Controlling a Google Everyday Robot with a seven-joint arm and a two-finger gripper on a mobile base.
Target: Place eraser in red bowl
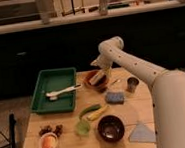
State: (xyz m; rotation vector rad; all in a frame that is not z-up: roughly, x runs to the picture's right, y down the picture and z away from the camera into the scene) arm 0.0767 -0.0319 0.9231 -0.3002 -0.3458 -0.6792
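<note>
The red bowl [90, 82] sits on the wooden table at the back middle, right of the green tray. My gripper [99, 78] is down at the bowl's right side, over its inside, with the white arm reaching in from the right. A small pale block that looks like the eraser [96, 78] shows at the gripper's tip inside the bowl. I cannot tell whether it is held or lying in the bowl. The gripper hides part of the bowl's right rim.
A green tray [45, 103] with a white utensil [63, 92] lies left. A blue-grey pad [114, 97] and a metal cup [132, 84] are right of the bowl. In front: a dark bowl [111, 128], banana [93, 111], green cup [82, 128], and grey cloth [142, 132].
</note>
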